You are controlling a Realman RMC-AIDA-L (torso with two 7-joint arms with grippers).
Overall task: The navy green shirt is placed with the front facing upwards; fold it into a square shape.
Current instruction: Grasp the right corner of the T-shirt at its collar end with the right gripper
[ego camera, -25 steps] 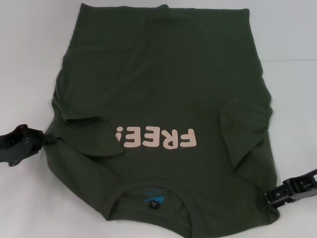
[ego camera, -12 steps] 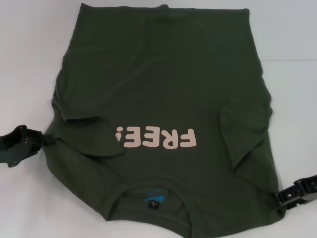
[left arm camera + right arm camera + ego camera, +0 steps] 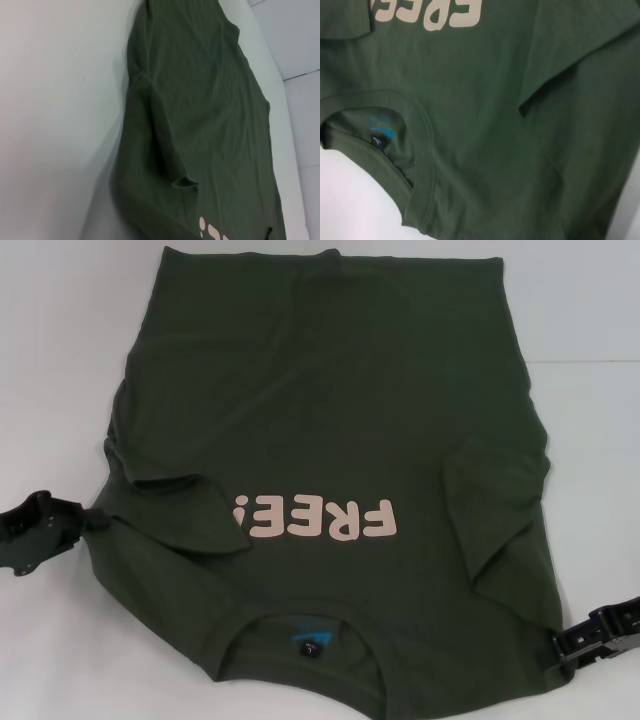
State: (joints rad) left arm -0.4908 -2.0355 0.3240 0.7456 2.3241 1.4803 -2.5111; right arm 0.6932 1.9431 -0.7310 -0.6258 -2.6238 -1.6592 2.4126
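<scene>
i see my left gripper low at nine o'clock, fingers pinching the navy green shirt; right gripper at four o'clock, fingers part open at its edge.

bare white table flanking the shirt

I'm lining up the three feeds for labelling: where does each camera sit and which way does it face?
Head view: high on the robot, looking forward and down at the navy green shirt on the white table; left tool and right tool show at its edges.
Left wrist view: low beside the shirt, looking along it; no robot parts visible.
Right wrist view: close above the collar; no robot parts visible.
All three views share the pink lettering.
</scene>
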